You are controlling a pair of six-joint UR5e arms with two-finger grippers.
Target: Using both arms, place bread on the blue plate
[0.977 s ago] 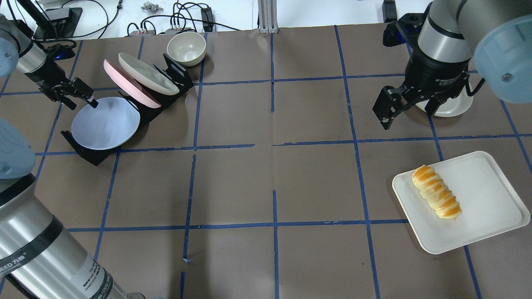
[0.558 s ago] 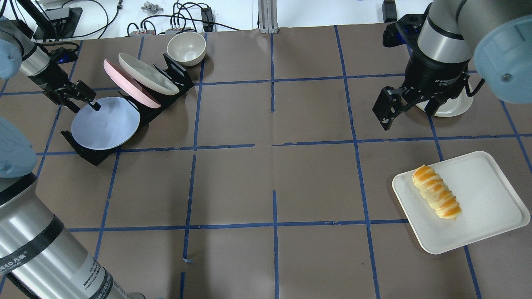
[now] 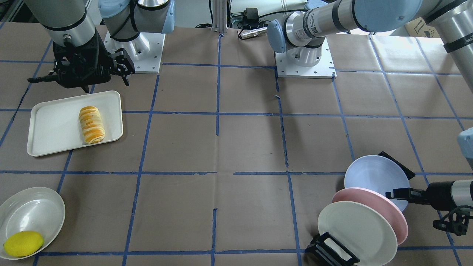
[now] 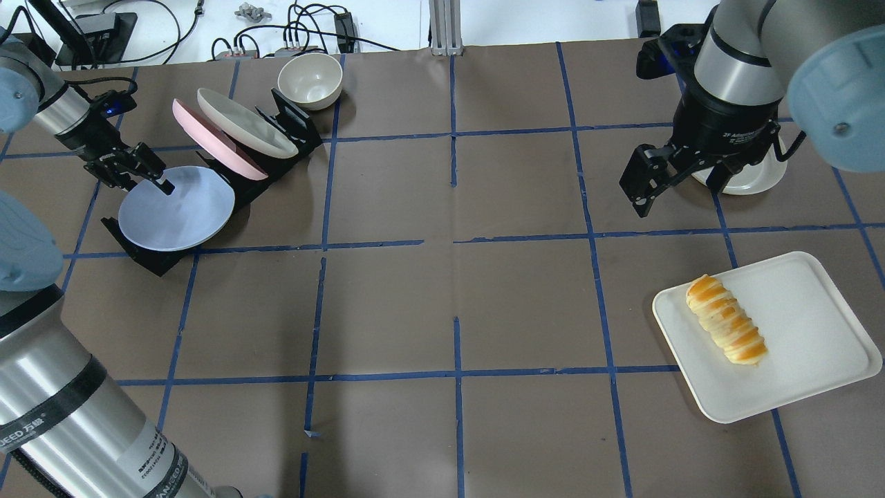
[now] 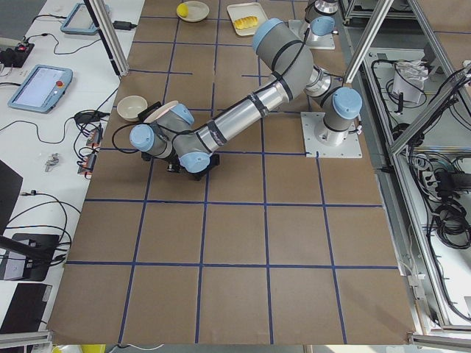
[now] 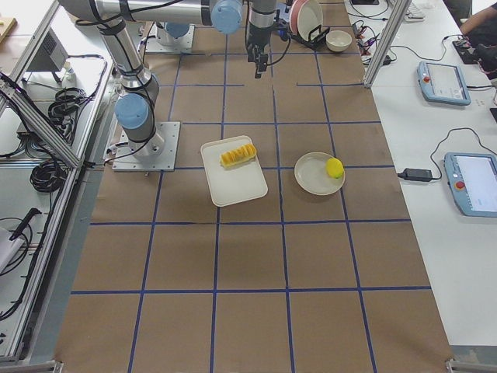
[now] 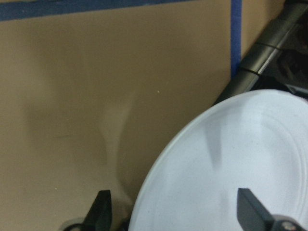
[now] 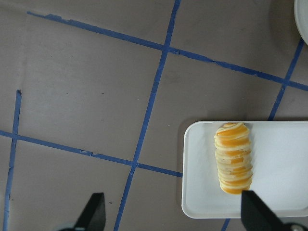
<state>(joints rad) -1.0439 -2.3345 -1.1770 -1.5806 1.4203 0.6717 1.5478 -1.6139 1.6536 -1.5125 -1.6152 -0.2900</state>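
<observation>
The bread (image 4: 726, 328), a roll striped orange and cream, lies on a white tray (image 4: 816, 346) at the right; it also shows in the front view (image 3: 91, 124) and the right wrist view (image 8: 233, 158). The blue plate (image 4: 180, 211) leans in a black rack (image 4: 148, 259) at the far left. My left gripper (image 4: 144, 181) is open, with the plate's upper rim (image 7: 240, 168) between its fingers. My right gripper (image 4: 681, 194) is open and empty, hanging above the table beyond the tray.
A pink plate (image 4: 214, 142) and a cream plate (image 4: 245, 123) stand in the same rack behind the blue one. A cream bowl (image 4: 310, 79) sits beyond it. A white plate (image 3: 31, 212) with a yellow lemon (image 3: 23, 243) is near the right arm.
My left gripper has moved in over the blue plate's upper rim, one finger now over the plate's face. The right gripper and the bread have stayed put.
</observation>
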